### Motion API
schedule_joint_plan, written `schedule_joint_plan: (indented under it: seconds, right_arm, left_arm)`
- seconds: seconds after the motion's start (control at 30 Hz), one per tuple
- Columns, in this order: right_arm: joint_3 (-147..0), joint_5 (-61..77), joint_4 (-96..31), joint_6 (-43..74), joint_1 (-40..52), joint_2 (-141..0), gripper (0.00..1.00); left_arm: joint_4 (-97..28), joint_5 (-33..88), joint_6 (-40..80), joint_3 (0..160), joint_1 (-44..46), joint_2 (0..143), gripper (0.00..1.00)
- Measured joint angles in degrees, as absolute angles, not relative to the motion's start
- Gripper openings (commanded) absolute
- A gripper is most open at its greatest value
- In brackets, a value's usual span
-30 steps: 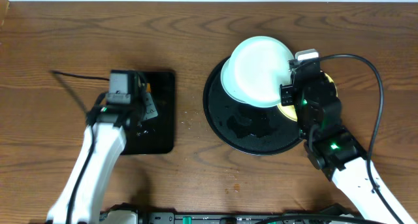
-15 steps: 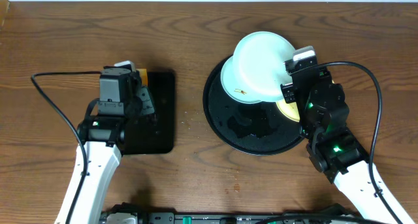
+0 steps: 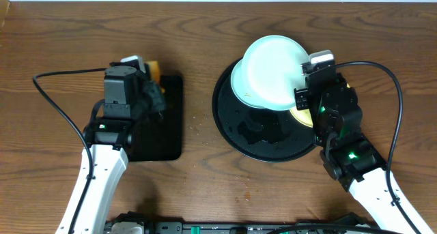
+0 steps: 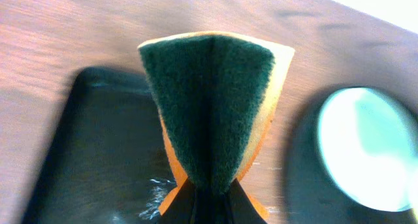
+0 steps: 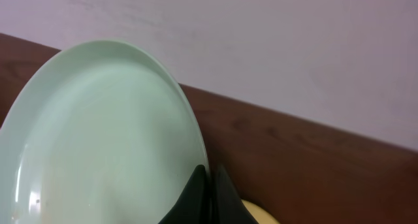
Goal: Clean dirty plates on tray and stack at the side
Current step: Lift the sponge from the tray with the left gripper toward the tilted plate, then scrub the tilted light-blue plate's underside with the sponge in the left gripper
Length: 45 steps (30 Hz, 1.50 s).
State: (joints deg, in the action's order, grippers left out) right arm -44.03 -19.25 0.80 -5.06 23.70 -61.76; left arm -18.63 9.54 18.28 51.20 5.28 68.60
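Note:
My right gripper [image 3: 304,76] is shut on the right rim of a pale blue-white plate [image 3: 273,67] and holds it tilted over the back of the round black tray [image 3: 263,142]. The right wrist view shows the jaws [image 5: 209,177] pinching that plate's [image 5: 98,139] rim. The edge of a second pale plate [image 3: 238,91] shows beneath it. A pale yellow plate [image 3: 301,115] lies on the tray, mostly hidden by the right arm. My left gripper [image 3: 145,76] is shut on a folded orange and green sponge [image 4: 209,100], held above the back edge of the rectangular tray.
A small rectangular black tray [image 3: 164,128] lies on the wooden table left of the round tray, with wet streaks [image 4: 160,191] on it. A black cable [image 3: 54,104] loops at the left. The left wrist view shows the round tray [image 4: 307,185] and a plate [image 4: 366,145] to the right.
My left gripper has risen from the rectangular tray with the sponge and moved toward the back right. The held plate stayed about where it was.

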Motion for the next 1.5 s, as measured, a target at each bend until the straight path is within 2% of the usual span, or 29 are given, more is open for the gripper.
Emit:
schedule_joint_plan:
  seconds: [0.17, 0.33, 0.77, 1.13, 1.5]
  right_arm:
    - [-44.01, -18.2, 0.23, -1.21, 23.7, -61.76, 0.01]
    - [-44.03, -16.78, 0.08, 5.67, 23.7, -61.76, 0.01]
    - [-44.03, -12.38, -0.43, 15.09, 23.7, -61.76, 0.01]
    - [-44.01, -11.68, -1.08, 16.14, 23.7, -61.76, 0.01]
    - [-44.03, -11.29, -1.08, 16.14, 23.7, -61.76, 0.01]
  left_arm:
    - [-11.27, 19.09, 28.1, 51.13, 10.33, 68.6, 0.07]
    - [-3.6, 22.04, 35.11, 51.07, 18.35, 68.6, 0.07]
    - [10.31, 17.21, 45.28, 51.05, 34.44, 73.67, 0.07]
    - [22.61, 16.32, 46.74, 51.03, 39.66, 82.26, 0.07]
    - [24.08, 13.3, 43.33, 51.03, 40.18, 82.83, 0.07]
